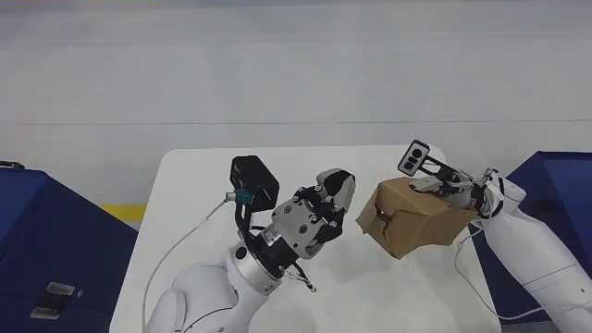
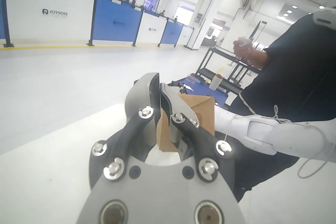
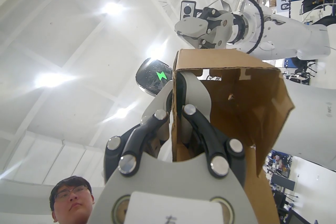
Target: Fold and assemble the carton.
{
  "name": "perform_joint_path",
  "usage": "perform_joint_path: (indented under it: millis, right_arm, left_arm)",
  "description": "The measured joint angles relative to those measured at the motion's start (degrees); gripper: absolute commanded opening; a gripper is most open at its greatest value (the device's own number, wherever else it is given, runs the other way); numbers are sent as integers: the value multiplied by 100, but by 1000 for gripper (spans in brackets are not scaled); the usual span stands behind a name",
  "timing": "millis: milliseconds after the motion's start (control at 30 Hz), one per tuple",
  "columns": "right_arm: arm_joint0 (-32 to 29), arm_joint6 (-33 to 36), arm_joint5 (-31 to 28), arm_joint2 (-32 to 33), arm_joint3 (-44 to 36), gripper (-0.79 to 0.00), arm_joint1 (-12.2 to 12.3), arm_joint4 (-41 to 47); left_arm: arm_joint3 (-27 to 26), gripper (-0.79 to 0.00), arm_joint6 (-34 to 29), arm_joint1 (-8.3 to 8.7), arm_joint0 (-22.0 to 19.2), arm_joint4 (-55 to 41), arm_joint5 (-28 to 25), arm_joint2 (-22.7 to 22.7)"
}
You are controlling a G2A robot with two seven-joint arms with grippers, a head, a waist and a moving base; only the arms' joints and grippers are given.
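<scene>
Underneath, the white bench [image 1: 199, 194] is the biggest item. It spreads away from the carton on the left arm's side, and the carton itself hangs over the bench edge on the right arm's side.

Carton [image 1: 416, 222]: brown cardboard, partly assembled, tilted, with no face level.
- In the top view its long axis runs roughly crosswise, from the left arm's side to the right arm's side.
- The closed end, with folded flaps meeting in diagonal seams, points at the left arm.
- The open mouth points the other way, at the right wrist; that camera looks straight into the bare brown interior.

Right tool [image 3: 176, 86]: at the carton's mouth end, pinching one side wall. One finger is inside the carton and one outside, with the wall clamped between them.

Left tool [image 2: 159, 88]: just beside the carton's closed end, fingers pressed together with nothing between them. The top view shows a strip of bench between its tips and the carton.

Hard to make out:
- The carton's underside is hidden, but its lower corner hangs clear of the bench.
- The left tool's own fingers cover much of the closed end in the left wrist view.
- In the right wrist view the near wall runs out of frame, and the inner finger's base is lost in shadow inside the carton.
- A small tear or hole shows on the inner wall, too small to tell which.
</scene>
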Motion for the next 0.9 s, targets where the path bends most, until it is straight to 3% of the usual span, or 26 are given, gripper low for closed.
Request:
perform_joint_path:
  millis: [333,400,467,633,900]
  right_arm:
    - [65,4,-5,287,328,-785,77,-384]
    - [62,-24,24,313,352,-785,99,-452]
    - [62,-50,50,320,373,-785,113,-534]
    - [27,-38,38,312,393,-785,124,-608]
    - [-57,-11,11,311,293,-785,141,-621]
  left_arm:
    - [0,-776,-1194,103,-125,-468,248,-641]
    - [0,-720,-1513,127,-166,-455,290,-669]
    - [0,-560,-1737,141,-198,-423,346,-633]
    - [0,-372,-1941,151,-276,-294,529,-373]
    - [0,-409,-1686,141,-260,83,882,94]
